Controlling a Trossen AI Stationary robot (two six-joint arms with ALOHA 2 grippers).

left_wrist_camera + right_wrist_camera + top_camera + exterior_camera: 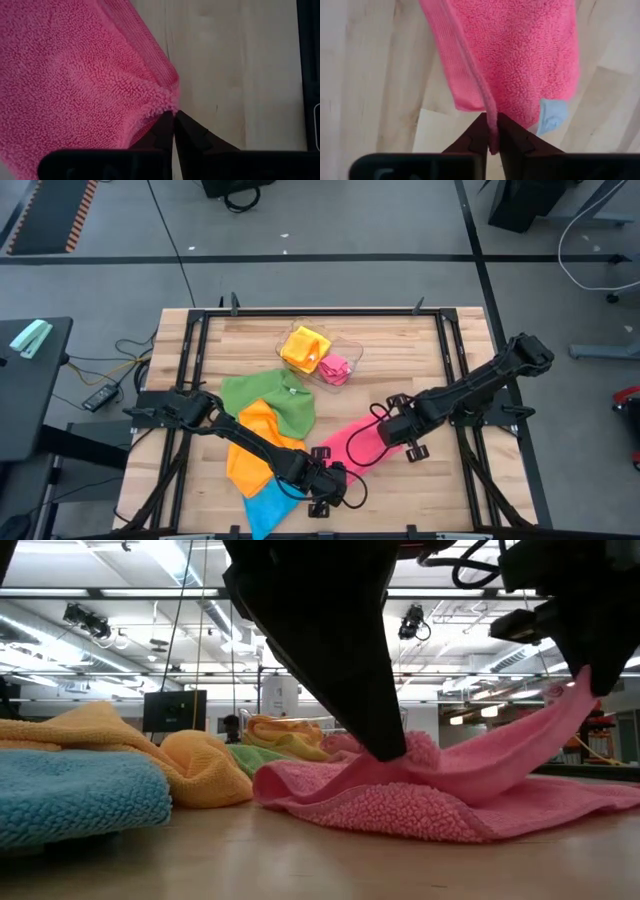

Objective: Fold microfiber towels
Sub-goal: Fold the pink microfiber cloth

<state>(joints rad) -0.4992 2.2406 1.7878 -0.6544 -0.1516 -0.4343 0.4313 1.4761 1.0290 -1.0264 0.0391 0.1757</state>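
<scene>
Two dark arms reach over your wooden surface (400, 360), which sits in a black frame on a grey floor; the low view looks into a hall with ceiling lights and a dark monitor (174, 710) behind.

At the far middle, a clear plastic tray (352, 352) holds a yellow towel (305, 347) and a folded pink cloth (336, 368). The green towel (268, 397) lies left of centre, overlapping the orange towel (252, 448), and the blue towel (268, 508) sits at the near edge.

The pink towel (352, 443) stretches between both arms. Your left gripper (174, 114) has its jaws pressed together on the towel's near-left corner. Your right gripper (492, 131) pinches the hemmed edge at the right, lifted off the surface. The left arm crosses over the orange towel.
</scene>
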